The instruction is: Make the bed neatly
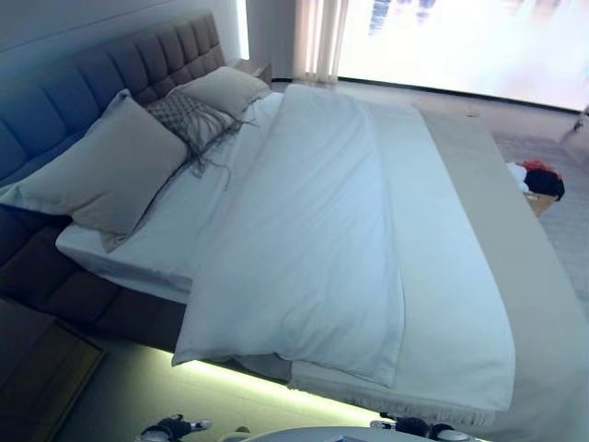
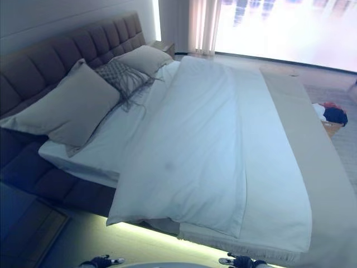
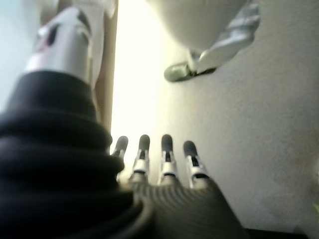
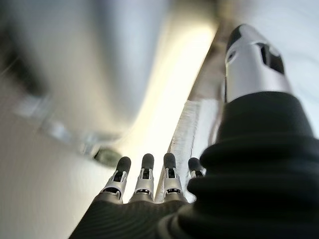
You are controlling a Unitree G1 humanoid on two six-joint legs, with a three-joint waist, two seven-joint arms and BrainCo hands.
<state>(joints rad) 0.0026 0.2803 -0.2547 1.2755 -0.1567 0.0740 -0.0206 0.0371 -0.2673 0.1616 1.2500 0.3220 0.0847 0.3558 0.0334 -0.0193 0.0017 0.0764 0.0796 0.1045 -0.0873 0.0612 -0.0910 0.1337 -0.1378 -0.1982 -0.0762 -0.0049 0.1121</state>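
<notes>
While the bed (image 1: 479, 276) is filling most of the head views, a white duvet (image 1: 313, 239) is lying over its middle, folded so that one long edge is running down the mattress and a corner is hanging over the near side. A beige runner (image 1: 543, 304) is covering the foot end. A dark padded headboard (image 1: 138, 64) is standing behind two large pillows (image 1: 110, 170) and a small patterned cushion (image 1: 189, 118) with fringes between them. A basket (image 1: 538, 184) with clothes is sitting on the floor beyond the bed. The left hand (image 3: 164, 164) and the right hand (image 4: 144, 181) are hanging below, fingers straight and relaxed, holding nothing and touching nothing.
</notes>
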